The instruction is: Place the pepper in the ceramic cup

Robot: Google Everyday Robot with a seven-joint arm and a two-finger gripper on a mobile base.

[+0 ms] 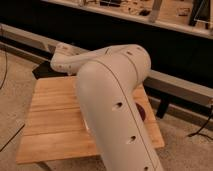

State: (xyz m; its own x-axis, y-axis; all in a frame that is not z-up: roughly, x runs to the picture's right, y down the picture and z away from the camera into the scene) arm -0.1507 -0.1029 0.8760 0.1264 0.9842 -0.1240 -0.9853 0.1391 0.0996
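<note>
My white arm (117, 107) fills the middle of the camera view and covers much of the wooden table (55, 120). Its far link reaches left to a wrist end (60, 61) above the table's far left corner. My gripper lies past that end and does not show distinctly. The pepper is hidden. A dark red rounded thing (142, 111) peeks out from behind the arm on the table's right side. I cannot tell whether it is the ceramic cup.
A long grey ledge (175, 85) runs behind the table under a dark wall. Above it, a lit shelf (150, 12) holds small items. A dark shape (42, 71) lies beyond the table's far left corner. Cables trail on the floor at left and right.
</note>
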